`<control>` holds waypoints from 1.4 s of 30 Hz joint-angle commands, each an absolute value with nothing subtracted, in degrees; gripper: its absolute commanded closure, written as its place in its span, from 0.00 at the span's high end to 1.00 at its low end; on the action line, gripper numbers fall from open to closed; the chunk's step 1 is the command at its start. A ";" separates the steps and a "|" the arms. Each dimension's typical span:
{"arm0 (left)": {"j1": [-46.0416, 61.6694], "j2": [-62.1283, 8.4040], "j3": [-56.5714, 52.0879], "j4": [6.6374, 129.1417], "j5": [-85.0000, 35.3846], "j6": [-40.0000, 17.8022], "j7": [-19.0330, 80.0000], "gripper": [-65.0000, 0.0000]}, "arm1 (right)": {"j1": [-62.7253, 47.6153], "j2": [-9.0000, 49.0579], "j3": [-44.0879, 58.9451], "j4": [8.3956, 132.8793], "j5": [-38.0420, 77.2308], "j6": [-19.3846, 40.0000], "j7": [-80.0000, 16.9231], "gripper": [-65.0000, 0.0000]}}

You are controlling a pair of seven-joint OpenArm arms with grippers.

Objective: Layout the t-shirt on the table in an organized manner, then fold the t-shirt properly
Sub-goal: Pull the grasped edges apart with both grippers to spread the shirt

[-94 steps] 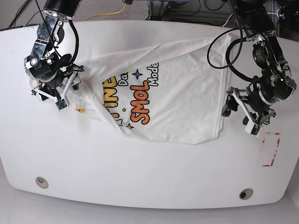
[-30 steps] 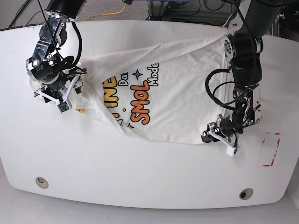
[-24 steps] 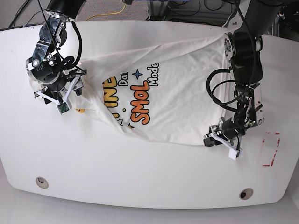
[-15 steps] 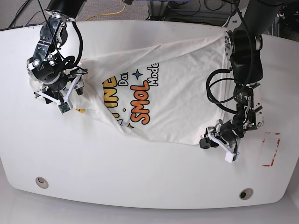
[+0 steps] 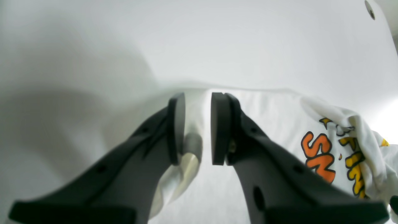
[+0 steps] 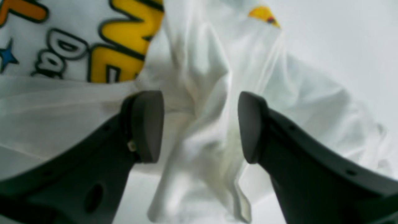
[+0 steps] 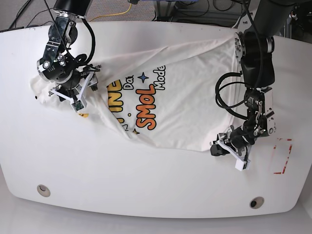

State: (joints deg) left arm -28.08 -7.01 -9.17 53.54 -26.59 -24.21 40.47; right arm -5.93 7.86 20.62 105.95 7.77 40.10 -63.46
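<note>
On the worktop (image 7: 146, 195), the shirt (image 7: 190, 97) lies rumpled at centre; laying-out is underway. Left hand (image 5: 197, 127) is still partly open at the five-o'clock hem; right hand (image 6: 199, 124) gapes open over bunched cloth at nine o'clock. Next: pull outward.

Beyond the upper edge of the base view lies a strip of grey speckled floor (image 7: 105, 7). A yellow cable (image 7: 122, 13) snakes across it at upper centre, with black cables (image 7: 22, 14) at the upper left. Dark equipment and tangled wiring (image 7: 195, 9) crowd the upper right. Lighting is even and bright.
</note>
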 commanded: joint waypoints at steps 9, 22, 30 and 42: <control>-29.76 -7.25 -9.10 55.16 -27.56 -24.84 39.25 0.01 | -5.14 8.75 21.05 102.55 8.13 40.00 -60.53 0.27; -29.58 -7.25 -9.10 60.79 -27.74 -24.92 39.52 0.01 | -3.65 8.84 21.32 110.46 8.04 40.00 -60.88 0.00; -28.62 -7.34 -9.19 74.42 -27.82 -25.01 45.49 0.01 | -0.40 9.10 21.76 116.97 8.04 40.00 -68.35 0.00; -28.70 -11.12 -9.27 89.01 -27.82 -31.96 51.38 0.01 | 9.10 16.84 25.98 116.35 8.31 40.00 -68.53 0.00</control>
